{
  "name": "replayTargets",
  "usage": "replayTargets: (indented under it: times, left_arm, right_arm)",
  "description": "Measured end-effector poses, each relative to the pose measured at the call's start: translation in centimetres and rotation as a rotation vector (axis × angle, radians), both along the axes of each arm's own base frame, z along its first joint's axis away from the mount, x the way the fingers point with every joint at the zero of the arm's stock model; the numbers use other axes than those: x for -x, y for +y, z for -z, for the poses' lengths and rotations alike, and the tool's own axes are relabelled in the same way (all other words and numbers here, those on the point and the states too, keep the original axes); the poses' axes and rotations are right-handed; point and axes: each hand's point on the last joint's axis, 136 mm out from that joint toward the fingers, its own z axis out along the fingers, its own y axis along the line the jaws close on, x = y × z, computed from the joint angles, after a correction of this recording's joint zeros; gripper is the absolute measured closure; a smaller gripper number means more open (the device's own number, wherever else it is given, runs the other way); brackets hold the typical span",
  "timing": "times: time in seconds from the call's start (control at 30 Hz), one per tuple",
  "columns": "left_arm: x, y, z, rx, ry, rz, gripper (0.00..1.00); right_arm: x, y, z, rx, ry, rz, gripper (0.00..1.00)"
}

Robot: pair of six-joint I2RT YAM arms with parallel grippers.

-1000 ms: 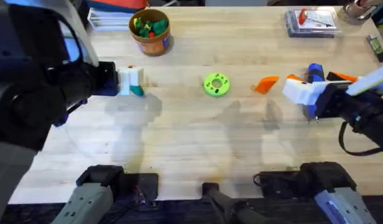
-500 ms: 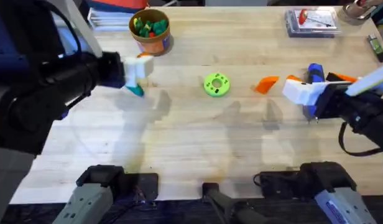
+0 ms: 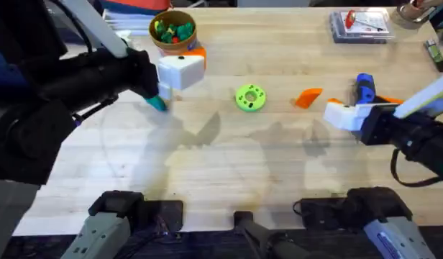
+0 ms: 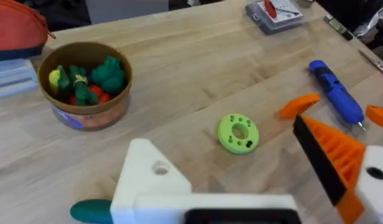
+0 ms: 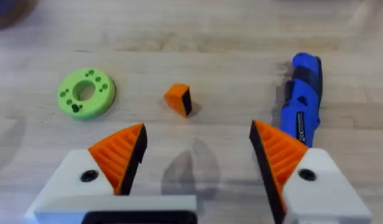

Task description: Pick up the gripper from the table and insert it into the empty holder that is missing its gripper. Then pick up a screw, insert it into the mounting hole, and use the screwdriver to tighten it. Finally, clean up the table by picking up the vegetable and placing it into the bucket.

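Overhead: left claw (image 3: 180,70) by bucket (image 3: 173,36), spread, right claw (image 3: 341,115) released nr screwdriver (image 3: 364,91)

Bench layout, left to right

The bucket (image 3: 174,34) stands at the back left; the disc (image 3: 250,98) lies mid-bench, the loose gripper (image 3: 308,96) right of it, the screwdriver (image 3: 364,89) farther right, the clear box (image 3: 359,25) behind.

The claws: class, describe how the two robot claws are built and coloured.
The right claw has white blocky finger holders with orange ribbed wedge pads and a dark screw hole in each. The left claw has one orange pad; its other white holder is bare. Both arms are black.
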Motion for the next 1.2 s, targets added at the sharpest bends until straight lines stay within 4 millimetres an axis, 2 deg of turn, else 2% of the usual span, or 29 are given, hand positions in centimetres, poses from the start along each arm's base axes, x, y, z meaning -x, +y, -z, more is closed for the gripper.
replayTargets:
  times: [0.1, 0.23, 0.57, 0.83, 1.2]
  left_arm:
    - [0.4, 0.0, 0.7, 0.001, 0.041, -0.002, 0.015]
    - [0.7, -0.1, 0.7, 0.0, 0.012, -0.002, 0.015]
    - [5.2, 0.1, 2.5, 0.015, -0.324, 0.001, 0.015]
    - [6.4, -0.3, 5.9, 0.045, -0.418, 0.024, 0.015]
    - [6.6, -0.9, 7.8, 0.072, -0.461, 0.071, 0.015]
  right_arm:
    - [0.7, 0.0, 0.8, 0.0, 0.044, 0.0, 0.009]
    - [1.9, 0.0, 2.2, -0.002, 0.12, -0.002, 0.009]
    - [6.4, 0.0, 5.8, -0.002, 0.355, -0.002, 0.007]
    - [6.4, 0.0, 5.8, -0.002, 0.355, -0.002, 0.009]
    - [6.4, 0.0, 5.8, -0.002, 0.355, -0.002, 0.007]
